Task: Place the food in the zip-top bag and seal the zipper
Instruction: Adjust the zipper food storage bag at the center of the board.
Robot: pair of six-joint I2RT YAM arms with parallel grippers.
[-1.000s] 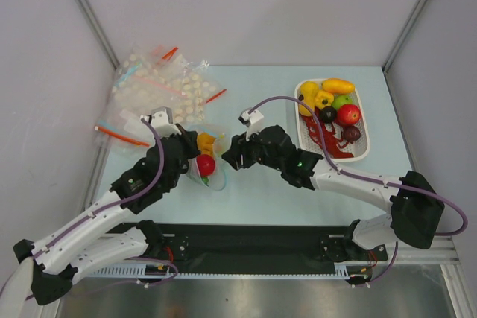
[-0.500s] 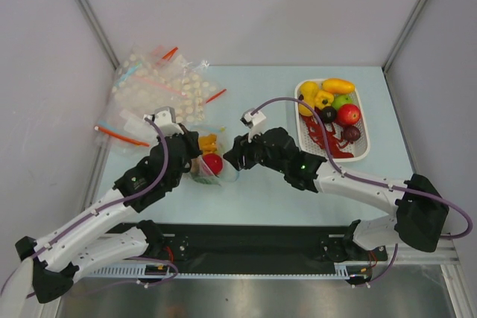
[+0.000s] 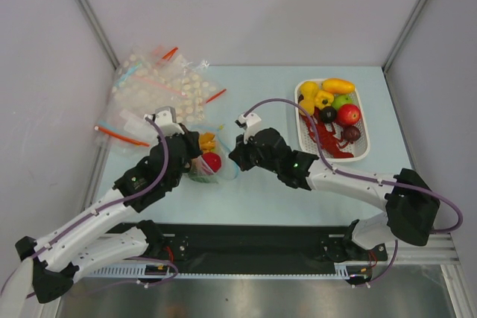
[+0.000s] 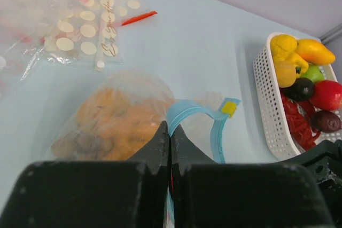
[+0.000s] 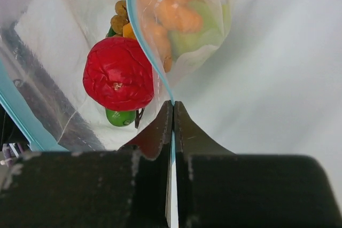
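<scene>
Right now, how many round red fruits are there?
2: a wrinkly red fruit in the zip-top bag, a smooth red fruit in the white tray. More may hide.

A pale blue worktop (image 3: 257,83) fills the middle of the overhead view, matte and evenly lit, with only soft, faint shadows on it. Three plain walls in a light grey-lilac enclose it: a back wall (image 3: 253,5), a left wall (image 3: 37,72) and a right wall (image 3: 447,72). Slim metal posts run up the two far corners, one at the left (image 3: 89,13) and one at the right (image 3: 417,14). Along the near edge lies a black base plate (image 3: 261,240), then a white slotted strip (image 3: 246,275), then a band of brushed metal (image 3: 261,299). The left wrist view shows the same pale blue surface meeting the lilac wall.
</scene>
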